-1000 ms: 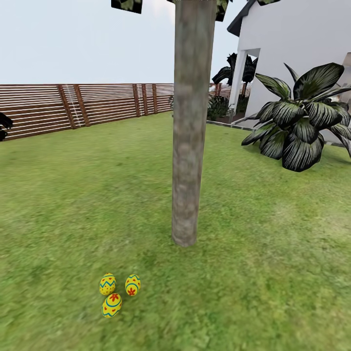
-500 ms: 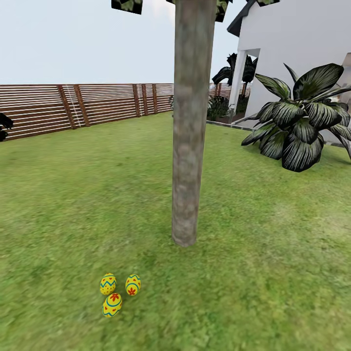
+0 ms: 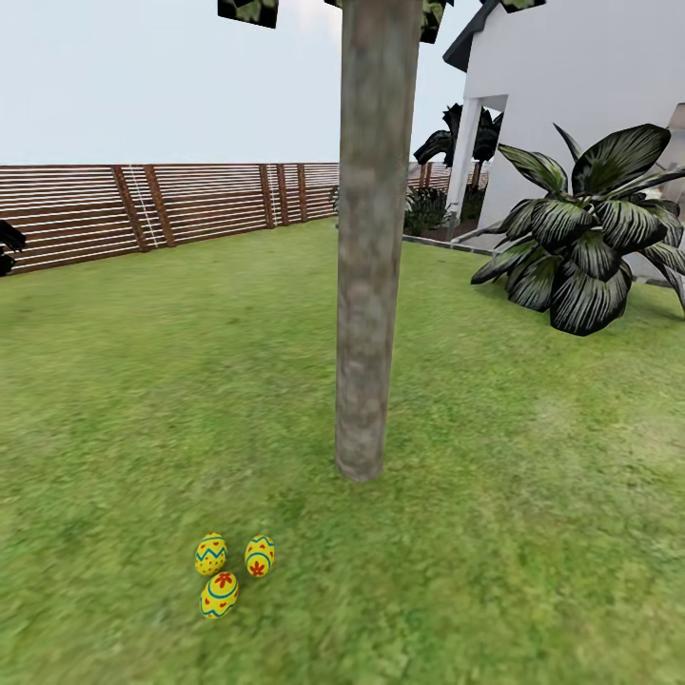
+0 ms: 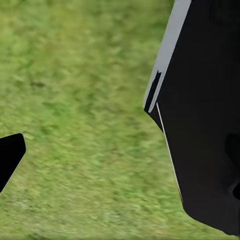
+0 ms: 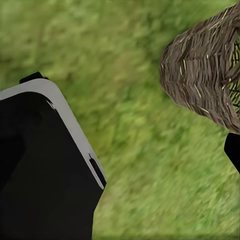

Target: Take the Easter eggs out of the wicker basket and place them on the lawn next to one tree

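Hanging claws: both wrist views look down on lawn (image 4: pixel 85 100); only dark finger tips show, so I cannot tell if either is apart or together.
Eggs: three Easter eggs (image 3: pixel 229 571), lower left, clustered near the tree (image 3: pixel 366 285).
Room: open grass all round.
Basket: wicker basket (image 5: pixel 207 80), inside unseen.

in the left wrist view we see a black finger tip (image 4: pixel 10 155) of our left gripper at one edge and a broad black body panel with a pale grey edge (image 4: pixel 200 120) at the other. in the right wrist view, a black finger tip (image 5: pixel 233 150) of our right gripper shows opposite a similar grey-edged black panel (image 5: pixel 45 170). we cannot tell how wide either pair of jaws stands.
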`<state>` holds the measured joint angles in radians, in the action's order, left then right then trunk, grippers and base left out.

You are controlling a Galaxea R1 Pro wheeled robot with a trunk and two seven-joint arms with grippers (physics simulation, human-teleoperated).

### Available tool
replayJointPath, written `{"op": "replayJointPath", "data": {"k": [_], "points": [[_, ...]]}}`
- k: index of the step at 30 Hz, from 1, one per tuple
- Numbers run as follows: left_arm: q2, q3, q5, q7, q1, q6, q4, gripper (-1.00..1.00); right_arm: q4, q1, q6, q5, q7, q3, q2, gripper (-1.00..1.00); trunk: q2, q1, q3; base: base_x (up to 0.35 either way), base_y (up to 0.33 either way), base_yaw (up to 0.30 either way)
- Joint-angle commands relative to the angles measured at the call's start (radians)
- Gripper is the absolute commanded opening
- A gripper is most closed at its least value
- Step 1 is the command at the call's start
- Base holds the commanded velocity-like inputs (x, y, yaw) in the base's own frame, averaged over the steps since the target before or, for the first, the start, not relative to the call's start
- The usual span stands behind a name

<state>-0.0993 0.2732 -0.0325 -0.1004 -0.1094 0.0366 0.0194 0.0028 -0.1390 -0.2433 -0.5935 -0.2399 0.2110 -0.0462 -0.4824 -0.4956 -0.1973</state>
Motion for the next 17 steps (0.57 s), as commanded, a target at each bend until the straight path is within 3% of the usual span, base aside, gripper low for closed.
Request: {"op": "replayJointPath", "data": {"k": [1, 7, 17], "points": [[0.007, 0.007, -0.002, -0.002, -0.002, 0.001, -0.001, 1.00, 0.000, -0.001, -0.002, -0.008, -0.002, 0.008, 0.000, 1.00, -0.002, 0.000, -0.002, 0.000, 0.000, 0.000], [0.065, 0.005, -0.003, -0.001, -0.001, 0.001, -0.003, 1.00, 0.000, 0.000, -0.002, -0.008, -0.002, 0.008, 0.000, 1.00, -0.002, 0.000, -0.002, 0.000, 0.000, 0.000], [0.072, 0.003, -0.004, -0.001, -0.002, 0.000, -0.004, 1.00, 0.000, 0.000, -0.002, -0.008, -0.002, 0.008, 0.000, 1.00, -0.002, 0.000, -0.002, 0.000, 0.000, 0.000]]}}
